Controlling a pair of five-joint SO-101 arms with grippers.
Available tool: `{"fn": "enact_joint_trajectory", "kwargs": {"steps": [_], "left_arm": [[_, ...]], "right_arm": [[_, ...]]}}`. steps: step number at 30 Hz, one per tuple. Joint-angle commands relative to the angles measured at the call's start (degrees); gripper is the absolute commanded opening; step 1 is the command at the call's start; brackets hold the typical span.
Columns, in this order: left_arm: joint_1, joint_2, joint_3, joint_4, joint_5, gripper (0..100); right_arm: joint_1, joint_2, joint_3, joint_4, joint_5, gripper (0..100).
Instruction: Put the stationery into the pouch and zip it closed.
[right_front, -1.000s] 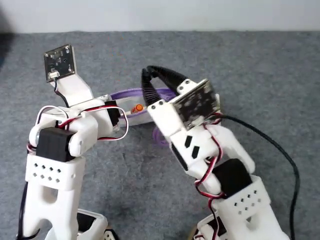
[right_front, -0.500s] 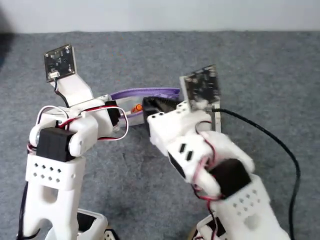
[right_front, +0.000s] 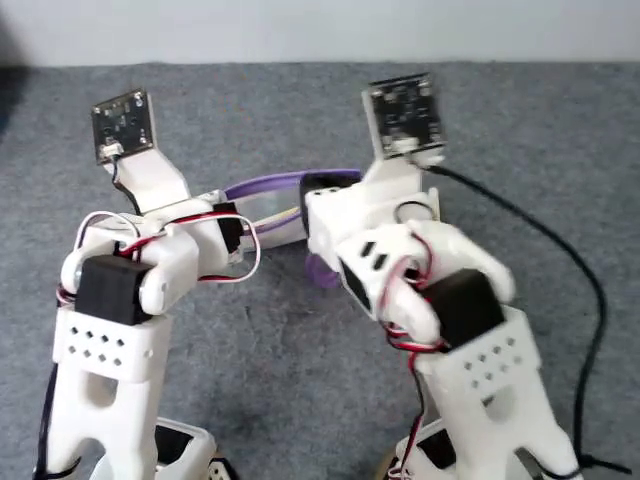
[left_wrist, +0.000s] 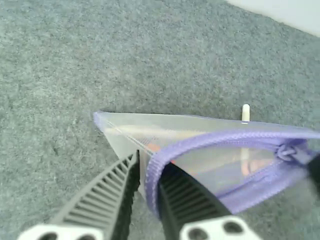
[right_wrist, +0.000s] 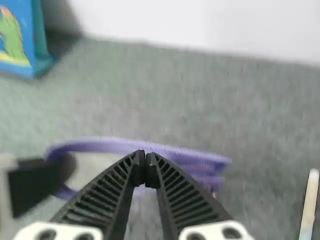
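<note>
The pouch (left_wrist: 165, 134), clear soft plastic edged with a woven purple zipper band (left_wrist: 225, 137), is held up off the felt-like grey worktop (right_front: 250, 380) between the two arms. The left gripper (left_wrist: 145, 165) has its ribbed black jaws pinched on the pouch's corner. The right gripper (right_wrist: 145, 161) is pressed together in front of the band. Orange shapes show through the plastic. A thin white stick (left_wrist: 245, 112) lies just beyond the pouch.
</note>
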Motion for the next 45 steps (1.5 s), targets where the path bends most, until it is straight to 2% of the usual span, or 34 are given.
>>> {"fn": "enact_joint_trajectory", "kwargs": {"steps": [1,7,13,20,28,38,40,43,45], "left_arm": [[0.09,-0.79,-2.86,-0.35,0.44,1],[0.00,-0.70,-2.59,-0.26,0.44,1],[0.35,-0.44,-2.51,-0.26,0.44,1],[0.44,-0.44,-2.51,-0.18,0.35,1],[0.53,-0.35,-2.51,-0.18,0.26,1],[0.62,-0.26,-2.51,-0.26,0.26,1],[0.53,-0.26,-2.51,-0.26,0.26,1],[0.53,-0.35,-2.51,-0.26,0.35,1],[0.53,-0.35,-2.51,-0.26,0.35,1]], "right_arm": [[6.64,-0.66,-4.04,0.75,-0.53,0.8],[19.30,6.20,-3.43,1.19,1.05,0.8],[23.25,23.87,-5.63,3.12,5.71,1.6],[27.03,46.73,-19.69,8.75,9.58,23.4],[31.52,69.05,-39.74,10.07,10.55,17.6],[30.64,88.31,-53.80,10.15,14.24,16.9],[30.73,89.80,-54.15,10.95,15.30,13.9],[30.81,90.15,-54.15,14.02,16.35,2.0],[30.81,88.57,-54.24,17.01,16.09,2.0]]}}
